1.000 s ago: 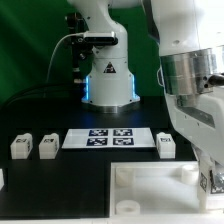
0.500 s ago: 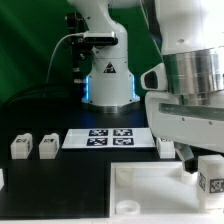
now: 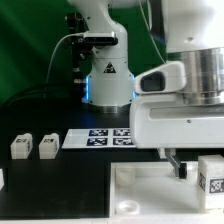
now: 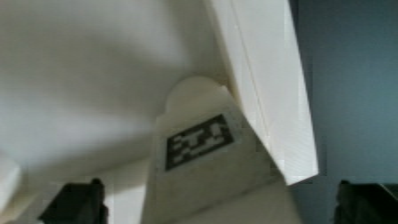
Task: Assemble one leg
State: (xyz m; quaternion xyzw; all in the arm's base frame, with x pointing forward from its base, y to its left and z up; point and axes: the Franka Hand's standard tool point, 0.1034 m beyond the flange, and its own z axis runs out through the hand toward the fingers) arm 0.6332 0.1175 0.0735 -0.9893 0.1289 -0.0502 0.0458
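Note:
A leg (image 3: 212,175), a small white block with a black-and-white tag, stands at the exterior view's right edge on the corner of the large white tray-like piece (image 3: 150,192). My gripper (image 3: 203,168) hangs over it, with one dark finger (image 3: 180,166) showing beside the leg. In the wrist view the leg (image 4: 199,150) lies between my two dark fingertips (image 4: 71,203), with a gap on each side. The gripper (image 4: 217,205) is open. The white tray-like piece (image 4: 98,70) fills the background there.
Two more legs (image 3: 20,146) (image 3: 47,146) stand at the exterior view's left, and part of another white piece (image 3: 2,178) shows at the left edge. The marker board (image 3: 100,138) lies mid-table. The robot base (image 3: 108,80) stands behind it.
My wrist and gripper body have swung toward the exterior view's left and now hide the leg that stood beside the marker board. The leg at the right edge has stayed in place.

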